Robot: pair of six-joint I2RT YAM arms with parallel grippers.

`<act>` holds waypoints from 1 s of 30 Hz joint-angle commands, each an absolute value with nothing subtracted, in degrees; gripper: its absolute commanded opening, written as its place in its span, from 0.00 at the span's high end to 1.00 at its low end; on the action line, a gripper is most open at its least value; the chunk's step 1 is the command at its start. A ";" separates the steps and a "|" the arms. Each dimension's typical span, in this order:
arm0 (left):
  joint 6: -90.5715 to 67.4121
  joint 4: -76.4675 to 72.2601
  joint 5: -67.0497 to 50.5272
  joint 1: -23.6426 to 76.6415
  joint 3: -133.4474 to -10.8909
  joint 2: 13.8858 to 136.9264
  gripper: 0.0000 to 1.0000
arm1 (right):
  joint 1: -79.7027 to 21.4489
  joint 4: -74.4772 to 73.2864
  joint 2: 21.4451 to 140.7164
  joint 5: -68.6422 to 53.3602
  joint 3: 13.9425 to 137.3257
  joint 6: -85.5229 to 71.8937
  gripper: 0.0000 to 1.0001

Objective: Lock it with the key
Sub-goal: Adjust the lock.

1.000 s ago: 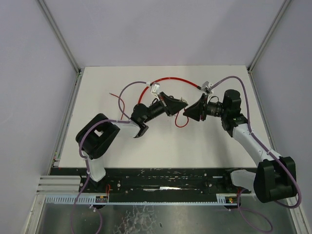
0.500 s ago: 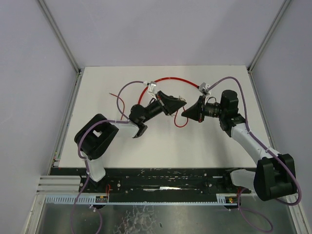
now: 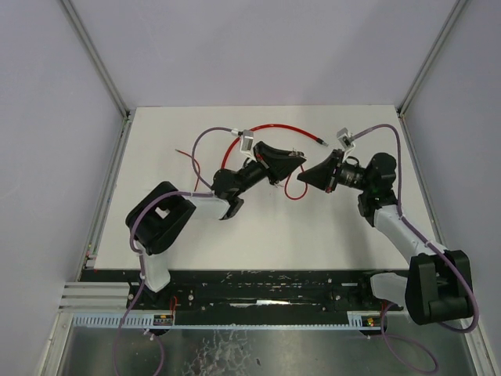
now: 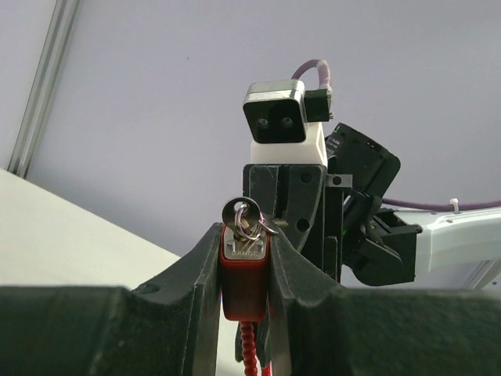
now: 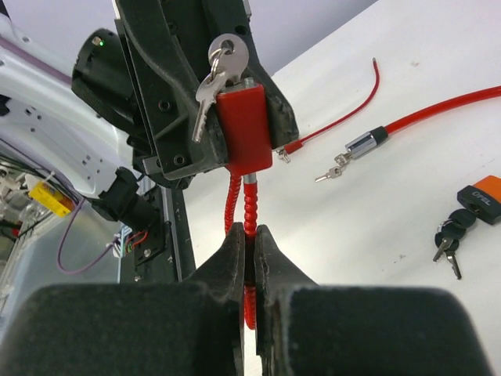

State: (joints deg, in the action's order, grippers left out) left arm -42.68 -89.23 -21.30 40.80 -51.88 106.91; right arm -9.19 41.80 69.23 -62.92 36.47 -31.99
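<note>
Padlock body, red, clamped between left gripper fingers, raised off table; key seated in cylinder; stamped lettering unreadable; right gripper jaws together at red cable; pinch unconfirmed.

Two pincers, one red lock
</note>
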 commanded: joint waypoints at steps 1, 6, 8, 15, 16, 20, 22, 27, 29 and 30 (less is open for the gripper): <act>-38.23 -86.12 -24.24 42.23 -52.84 111.46 1.00 | -4.87 62.78 63.52 -63.25 37.86 -43.37 1.00; -38.77 -86.12 -28.15 42.16 -54.47 111.98 1.00 | -5.07 47.04 62.12 -63.81 39.11 -30.03 1.00; -37.99 -86.64 -29.28 42.07 -53.99 110.88 1.00 | -5.71 32.11 62.66 -65.88 41.42 -15.66 1.00; -25.09 -78.93 -37.32 37.53 -51.26 103.69 1.00 | -5.73 -16.38 60.65 -63.68 52.70 33.26 0.39; -21.54 -76.77 -38.91 36.92 -50.73 102.50 1.00 | -5.21 -21.76 60.37 -61.50 54.26 38.76 0.35; -3.09 -64.12 -40.45 36.18 -48.88 97.15 1.00 | -3.64 -37.57 59.56 -57.65 58.16 54.80 0.32; 3.81 -59.29 -40.64 36.35 -47.88 95.17 1.00 | -3.52 -42.20 58.55 -61.32 58.20 62.81 0.30; 21.58 -57.98 -40.16 40.18 -43.58 93.44 1.00 | -3.52 -45.61 56.83 -73.64 53.52 77.70 0.23; 28.48 -56.02 -39.74 42.64 -42.91 93.22 1.00 | -3.52 -45.73 56.82 -76.37 51.64 81.42 0.22; 31.60 -54.61 -39.75 43.74 -42.78 93.25 1.00 | -3.52 -47.24 56.77 -77.05 51.20 85.63 0.22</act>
State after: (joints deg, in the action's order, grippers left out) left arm 11.81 -59.42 -38.85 39.72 -44.31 94.11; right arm -3.68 -40.56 57.34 -68.18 53.41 67.96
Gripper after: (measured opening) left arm 0.210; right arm 0.776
